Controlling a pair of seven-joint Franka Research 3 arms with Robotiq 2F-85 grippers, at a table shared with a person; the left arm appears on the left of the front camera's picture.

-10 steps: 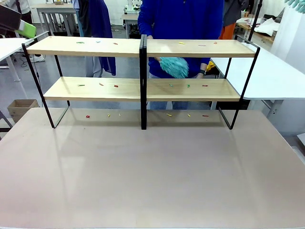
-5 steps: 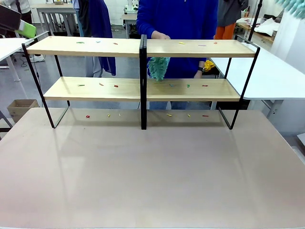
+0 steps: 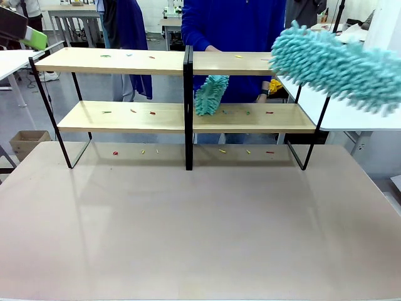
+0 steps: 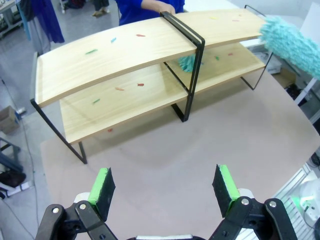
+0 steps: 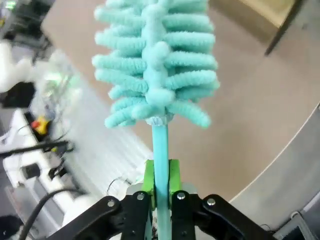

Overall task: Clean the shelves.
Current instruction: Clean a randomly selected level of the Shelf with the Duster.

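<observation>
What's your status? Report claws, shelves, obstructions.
Left claw open. Right claw shut on teal duster handle, head raised by the shelves' right end. Coloured scraps on both boards. Person's own duster at lower right board.

Beige tabletop (image 3: 200, 232) in front. White table (image 3: 369, 100) at right, second white table (image 3: 9, 59) at left. Cardboard box (image 3: 26, 142) on floor, left. Person in blue top (image 3: 238, 25) behind; dark blue coat (image 3: 128, 37) farther back.

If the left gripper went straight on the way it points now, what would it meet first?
Probably the bare table in front of the shelves; the open left gripper aims down at it, though depth is hard to judge.
</observation>
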